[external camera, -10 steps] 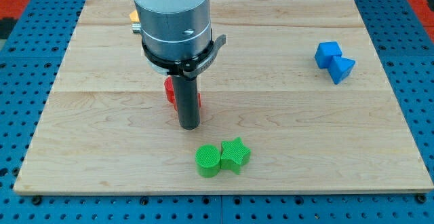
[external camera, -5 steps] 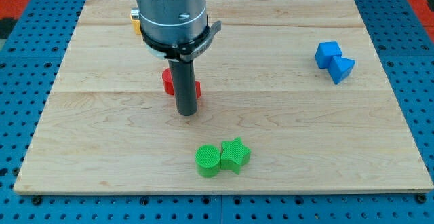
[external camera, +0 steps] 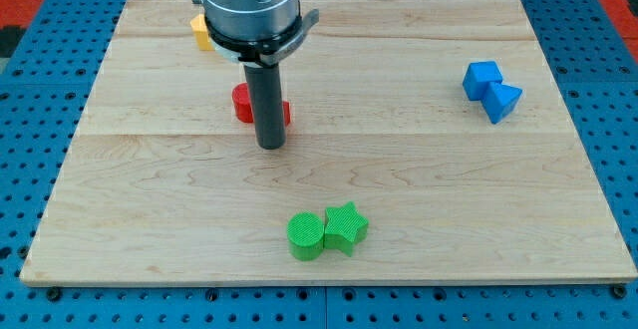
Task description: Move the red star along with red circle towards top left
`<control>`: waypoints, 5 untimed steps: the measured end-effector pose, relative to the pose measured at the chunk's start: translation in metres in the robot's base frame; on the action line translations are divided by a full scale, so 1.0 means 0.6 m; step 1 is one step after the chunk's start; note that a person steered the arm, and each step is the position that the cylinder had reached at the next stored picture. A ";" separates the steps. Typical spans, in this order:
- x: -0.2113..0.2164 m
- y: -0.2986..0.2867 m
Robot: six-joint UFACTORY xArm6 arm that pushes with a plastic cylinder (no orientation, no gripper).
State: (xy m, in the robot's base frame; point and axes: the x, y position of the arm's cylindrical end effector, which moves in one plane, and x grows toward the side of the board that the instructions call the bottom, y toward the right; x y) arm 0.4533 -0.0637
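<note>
Two red blocks sit pressed together just behind my tip [external camera: 270, 146], toward the view's top: one red piece [external camera: 241, 103] shows on the rod's left and another [external camera: 285, 114] peeks out on its right, though the rod hides too much of them to say which is the red star and which the red circle. The arm carries no gripper at all, only the dark rod, so there is nothing to open or close; its lower end rests on the wooden board [external camera: 419, 209] at the blocks' near side, touching or nearly so. To do the push well, the tip should, in my judgement, stay centred behind the seam between the two reds and travel steadily up and to the left, since an off-centre shove could split the pair and send one piece sliding away. Further along that line, beyond the reds toward the view's top left, an orange-yellow block [external camera: 200, 32] shows partly from behind the arm's body and may stand in the path. Well below the tip, a green cylinder [external camera: 306, 235] and a green star [external camera: 346, 226] touch each other, and far to its right two blue blocks [external camera: 490, 89] sit together, all clear of the route.
</note>
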 end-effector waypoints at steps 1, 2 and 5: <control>-0.058 -0.013; -0.103 -0.030; -0.103 0.042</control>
